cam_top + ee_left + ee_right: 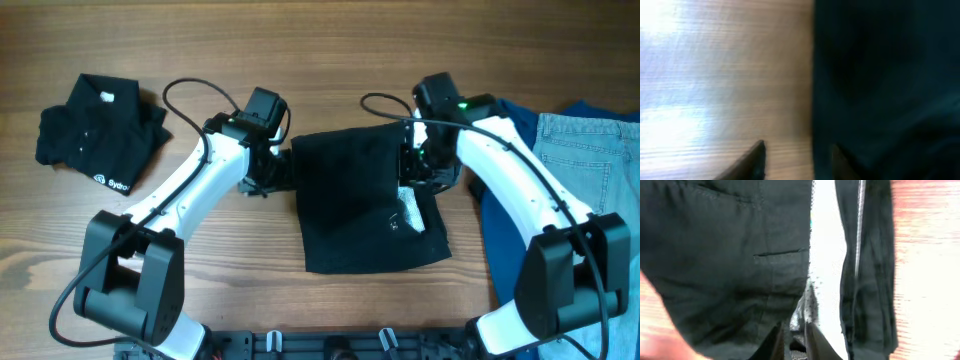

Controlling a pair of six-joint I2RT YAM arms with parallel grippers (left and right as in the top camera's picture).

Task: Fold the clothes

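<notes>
Black shorts [350, 200] lie spread in the middle of the table, with a strip of pale inner lining [410, 212] showing at their right side. My left gripper [280, 168] sits low at the shorts' left edge. In the left wrist view its fingers [757, 156] stand apart, one over bare wood and the other over the black cloth [880, 75], so the left gripper [799, 157] is open astride that edge. My right gripper [413, 160] is at the upper right edge. In the right wrist view the right gripper [795, 340] is shut over the shorts [730, 255].
A small black shirt with white print [95, 130] lies folded at the far left. A blue top [500, 112] and light-blue jeans [590, 155] are piled at the right, under my right arm. Bare wooden table [250, 280] surrounds the shorts.
</notes>
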